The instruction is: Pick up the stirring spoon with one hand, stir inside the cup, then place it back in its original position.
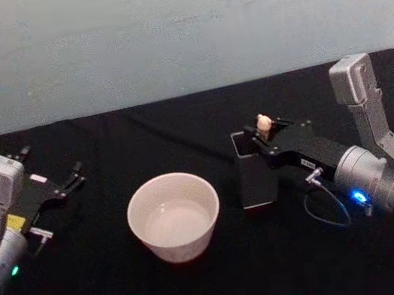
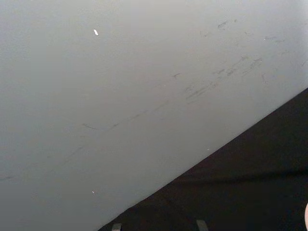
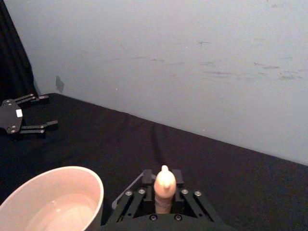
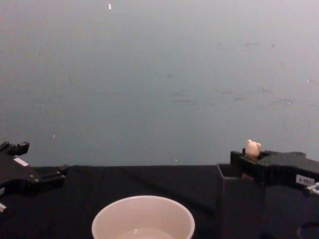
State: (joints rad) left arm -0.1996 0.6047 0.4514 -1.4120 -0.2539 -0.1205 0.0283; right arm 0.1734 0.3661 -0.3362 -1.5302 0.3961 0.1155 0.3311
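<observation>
Our right gripper point(image 1: 260, 136) has its jaws clamped on the stirring spoon point(image 1: 262, 124), standing in its dark holder point(image 1: 253, 176) beside the cup point(image 1: 174, 216). Our left gripper point(image 1: 73, 178) waits aside, jaws apart.

No legible text anywhere (labels on both arms too blurred).

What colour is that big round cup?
Cream-white, the cup; the head view shows it best.
</observation>
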